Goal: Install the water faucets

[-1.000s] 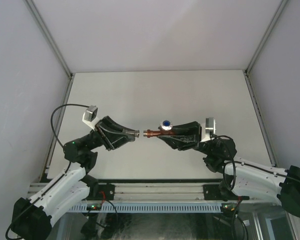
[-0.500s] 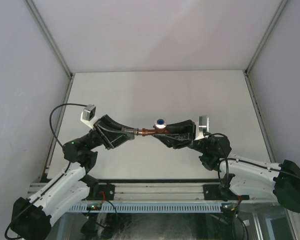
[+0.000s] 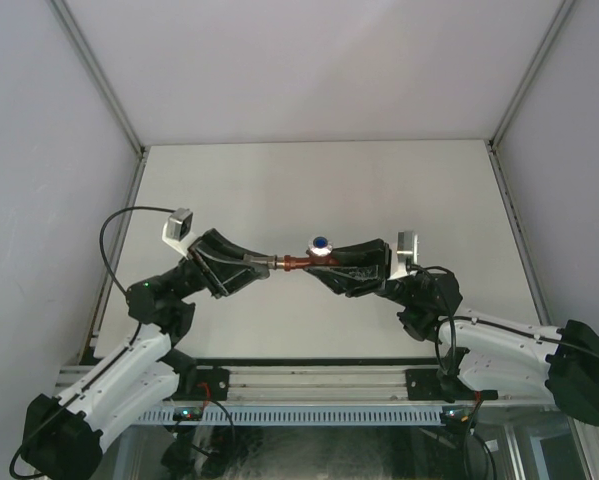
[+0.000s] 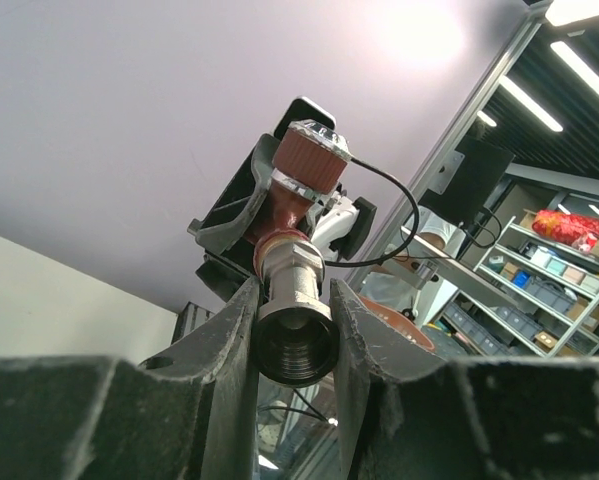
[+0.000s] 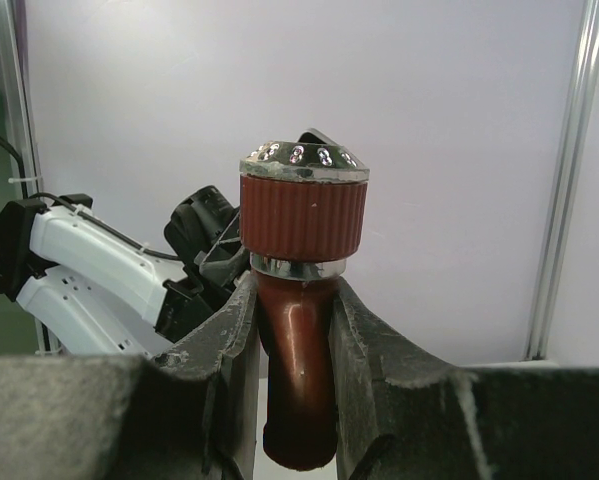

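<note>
**Mating step, carried out in mid-air above the counter (image 3: 309, 190).** The left hand (image 3: 263, 265), reaching toward 3 o'clock, is clamped on the one grey-silver fitting (image 3: 272, 264). The right hand (image 3: 325, 266), reaching toward 9 o'clock, is clamped on the one red-brown tap body (image 3: 297, 264), whose single knob (image 3: 321, 243) faces straight up. The two parts meet end to end between the hands, just toward 6 o'clock of the counter's centre. Whether any thread has caught cannot be told. The next move probably calls for aligned axes and turning one part into the other.
</note>
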Controlling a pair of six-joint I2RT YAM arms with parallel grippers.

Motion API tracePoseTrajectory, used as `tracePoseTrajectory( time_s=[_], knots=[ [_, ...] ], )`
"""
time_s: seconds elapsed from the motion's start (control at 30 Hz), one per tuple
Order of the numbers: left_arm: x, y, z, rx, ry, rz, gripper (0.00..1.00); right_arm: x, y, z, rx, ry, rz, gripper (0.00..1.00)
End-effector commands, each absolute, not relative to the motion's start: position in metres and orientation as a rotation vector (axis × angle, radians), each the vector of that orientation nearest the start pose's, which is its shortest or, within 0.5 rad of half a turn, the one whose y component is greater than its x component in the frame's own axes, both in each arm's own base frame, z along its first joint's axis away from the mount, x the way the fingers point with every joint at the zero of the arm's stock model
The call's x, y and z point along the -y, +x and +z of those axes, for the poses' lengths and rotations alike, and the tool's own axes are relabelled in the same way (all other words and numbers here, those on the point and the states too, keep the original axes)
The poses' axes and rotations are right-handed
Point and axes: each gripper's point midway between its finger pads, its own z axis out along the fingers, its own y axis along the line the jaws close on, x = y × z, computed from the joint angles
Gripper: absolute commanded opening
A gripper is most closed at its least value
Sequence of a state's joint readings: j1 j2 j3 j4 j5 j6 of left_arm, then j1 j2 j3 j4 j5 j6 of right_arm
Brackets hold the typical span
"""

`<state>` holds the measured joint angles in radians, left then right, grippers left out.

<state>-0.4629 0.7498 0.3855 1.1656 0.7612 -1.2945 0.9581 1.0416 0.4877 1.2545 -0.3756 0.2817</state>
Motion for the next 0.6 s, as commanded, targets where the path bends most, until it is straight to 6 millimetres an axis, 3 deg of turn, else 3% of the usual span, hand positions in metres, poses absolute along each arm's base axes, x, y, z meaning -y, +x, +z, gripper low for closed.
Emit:
tracePoseTrajectory(
  time_s=[0.0, 0.57],
  knots=[
    [0.2228, 0.1097, 0.408, -1.047, 0.475, -1.831, 0.0, -0.303, 0.1211, 0.4189, -0.64, -0.637, 1.287, 0.0],
    [0.2227, 0.1087, 0.41, -1.055, 0.475, -1.823, 0.0, -0.3103, 0.1238, 0.4119, -0.681, -0.66, 1.289, 0.0]
  ],
)
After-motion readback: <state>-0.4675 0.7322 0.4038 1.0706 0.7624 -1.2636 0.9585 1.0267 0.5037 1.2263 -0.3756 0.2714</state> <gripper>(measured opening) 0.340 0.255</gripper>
